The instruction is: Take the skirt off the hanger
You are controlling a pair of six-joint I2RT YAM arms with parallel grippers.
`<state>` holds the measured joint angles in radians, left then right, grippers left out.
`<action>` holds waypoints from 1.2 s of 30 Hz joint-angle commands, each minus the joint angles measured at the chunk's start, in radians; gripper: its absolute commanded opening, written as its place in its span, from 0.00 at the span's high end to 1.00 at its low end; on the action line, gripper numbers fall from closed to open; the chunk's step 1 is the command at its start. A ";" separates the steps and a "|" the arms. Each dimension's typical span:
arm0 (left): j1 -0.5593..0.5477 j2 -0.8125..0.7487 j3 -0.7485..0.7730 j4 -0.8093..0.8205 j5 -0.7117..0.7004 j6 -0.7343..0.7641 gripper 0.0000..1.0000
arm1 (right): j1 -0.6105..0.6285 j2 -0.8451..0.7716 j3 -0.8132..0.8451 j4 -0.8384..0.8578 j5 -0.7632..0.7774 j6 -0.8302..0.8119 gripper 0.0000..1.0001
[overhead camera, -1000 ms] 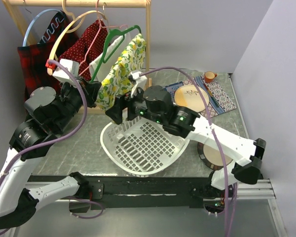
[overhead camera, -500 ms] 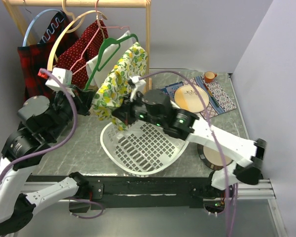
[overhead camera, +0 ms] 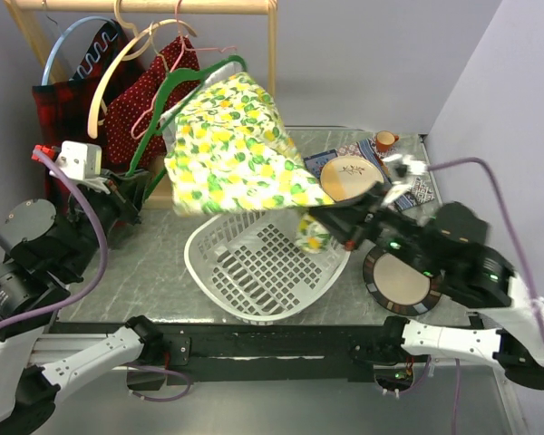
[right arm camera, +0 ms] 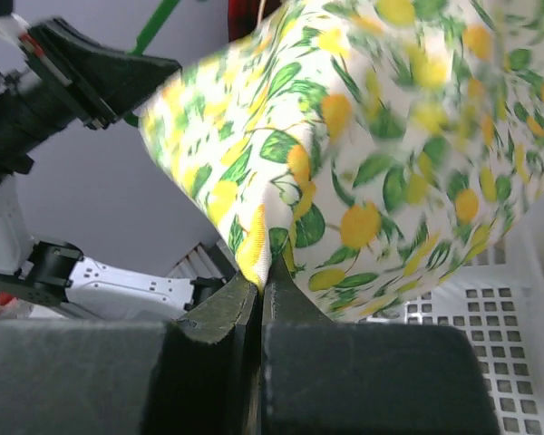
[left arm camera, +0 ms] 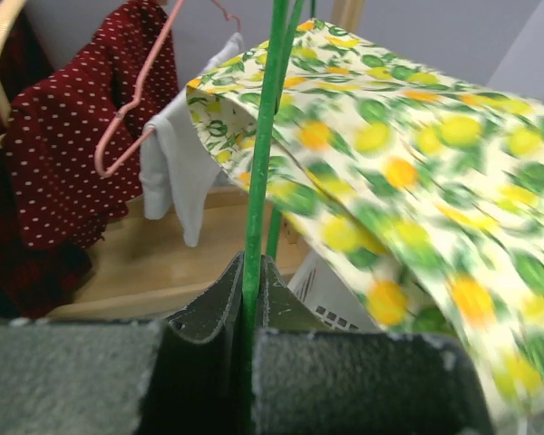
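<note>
Left gripper clamps the green hanger. Right gripper pinches the skirt hem above the basket right rim. Brace hanger; pull steadily rightward so the waistband slips off.

The skirt is thin, matt woven cloth printed with lemons and leaves. The green hanger is smooth and slightly glossy, plastic by its look. The left fingers and right fingers are black, matt and finely grainy. The basket is white moulded plastic with a dull sheen. The rail is pale bare wood. The worktop is grey, stone-patterned and smooth.
</note>
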<state>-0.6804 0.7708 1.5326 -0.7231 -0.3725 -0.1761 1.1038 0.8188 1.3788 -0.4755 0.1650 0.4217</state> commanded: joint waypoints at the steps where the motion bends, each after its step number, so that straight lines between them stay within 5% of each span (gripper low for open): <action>1: 0.007 -0.042 0.014 0.099 -0.123 0.033 0.99 | 0.004 -0.098 0.054 -0.052 0.083 0.000 1.00; 8: 0.007 -0.056 0.040 0.076 -0.103 0.024 0.99 | 0.004 -0.075 0.218 -0.121 0.035 0.002 1.00; 15: 0.007 -0.050 0.044 0.063 -0.144 0.047 0.99 | 0.004 -0.037 0.175 -0.072 -0.018 -0.008 1.00; 27: 0.007 0.007 0.021 0.154 -0.079 0.044 0.99 | 0.002 0.086 0.031 0.074 0.207 -0.034 1.00; 36: 0.007 0.070 0.017 0.197 -0.072 0.036 0.99 | -0.013 0.325 0.276 0.158 0.252 -0.104 1.00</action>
<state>-0.6773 0.8265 1.5482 -0.6254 -0.4572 -0.1432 1.1034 1.0935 1.5284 -0.4732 0.3561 0.3626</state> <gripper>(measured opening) 0.055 0.011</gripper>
